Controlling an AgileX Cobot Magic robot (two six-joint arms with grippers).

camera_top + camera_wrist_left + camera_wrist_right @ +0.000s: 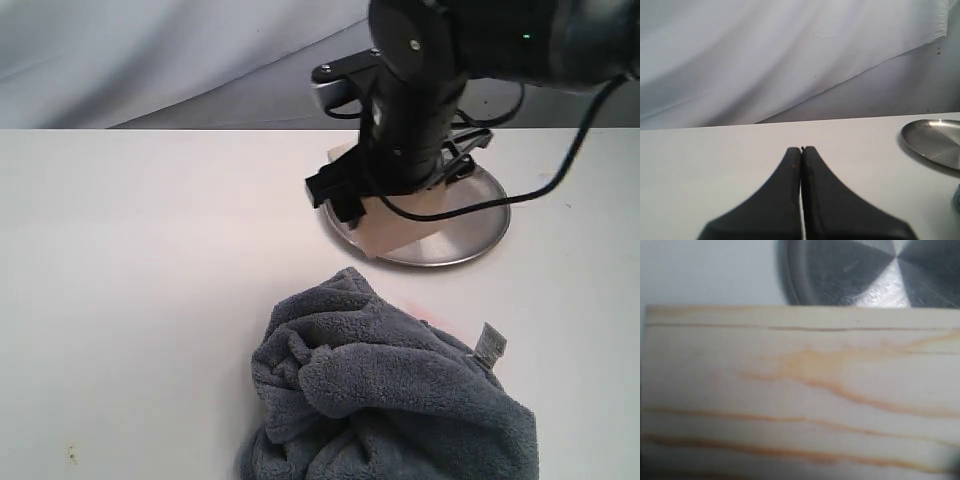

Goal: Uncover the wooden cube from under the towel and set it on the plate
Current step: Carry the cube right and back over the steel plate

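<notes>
The pale wooden cube [392,232] hangs tilted over the near left rim of the shiny silver plate [470,228], and my right gripper [390,205] is shut on it from above. In the right wrist view the cube's grained face [800,390] fills most of the picture and hides the fingers, with the plate [850,275] just beyond it. The blue-grey towel [390,400] lies crumpled near the table's front edge, its tag loop [489,346] sticking up. My left gripper [801,149] is shut on nothing above bare table, with the plate [935,142] off to one side.
A black cable [560,170] loops from the right arm over the plate's far side. A pale draped cloth [765,55] hangs behind the white table [150,280]. The left arm is out of the exterior view.
</notes>
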